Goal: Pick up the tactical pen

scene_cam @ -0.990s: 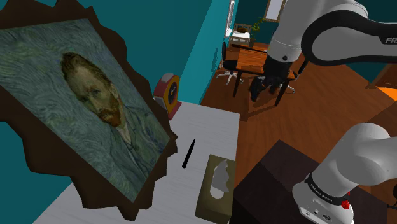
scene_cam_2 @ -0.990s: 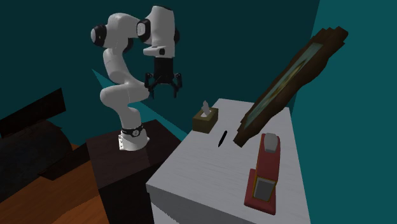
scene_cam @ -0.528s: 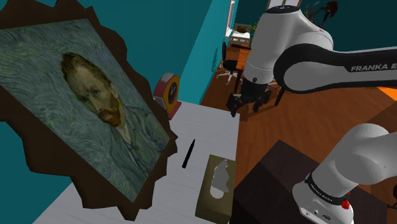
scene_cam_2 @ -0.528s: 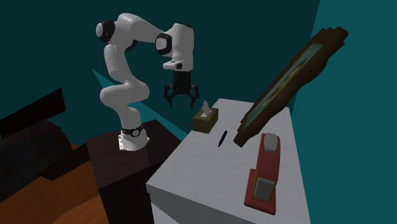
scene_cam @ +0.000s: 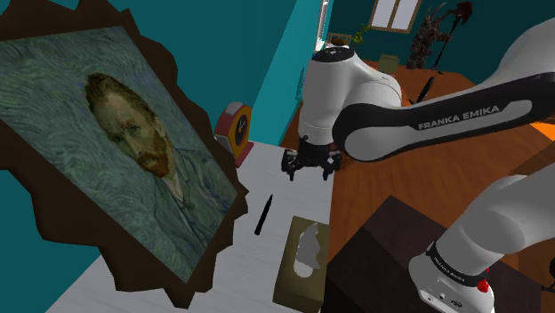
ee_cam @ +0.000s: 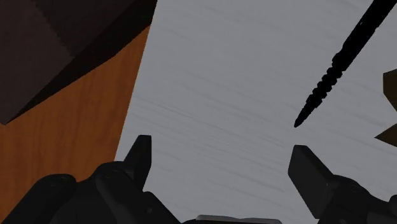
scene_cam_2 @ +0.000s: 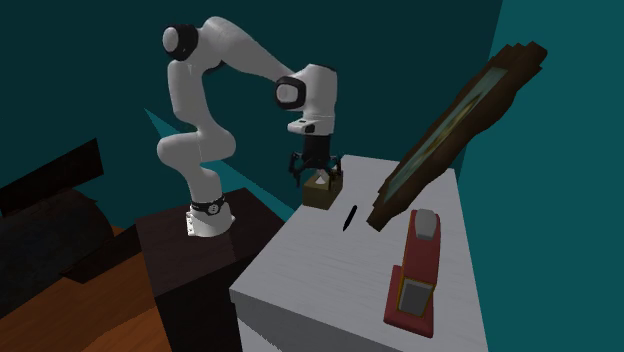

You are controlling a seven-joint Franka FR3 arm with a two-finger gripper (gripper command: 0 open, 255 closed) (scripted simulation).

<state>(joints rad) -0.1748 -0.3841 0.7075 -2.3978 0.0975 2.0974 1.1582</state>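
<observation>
Portrait painting (scene_cam: 116,142) in a dark brown frame is noted leaning on the pale grey table (scene_cam: 245,267), well to the left of the tissue box (scene_cam: 302,262) in the shoulder view. A red clock (scene_cam: 237,133) is seen behind the frame's edge, farther back on the table than the tissue box and well apart from it.

Tactical pen (scene_cam: 264,214) is found lying flat on the table, just left of the tissue box in the shoulder view, near its far corner but apart from it. In the second exterior view the pen (scene_cam_2: 349,216) is placed to the right of the tissue box (scene_cam_2: 320,198), between it and the painting (scene_cam_2: 455,130). In the wrist view the pen (ee_cam: 334,63) is shown as slim and all black, tapered to a fine point, with a ribbed band behind the tip and a smoother barrel beyond.

Gripper (scene_cam: 309,173) is held in the air beyond the tissue box, over the table's edge. In the second exterior view the gripper (scene_cam_2: 318,178) overlaps the box's top. In the wrist view the fingers (ee_cam: 140,156) are spread wide with nothing clasped, only bare table (ee_cam: 222,76) between them; the pen is not touched.

Right of the tissue box in the shoulder view, the dark stand (scene_cam: 382,240) and the white arm (scene_cam: 400,124) are recorded.
</observation>
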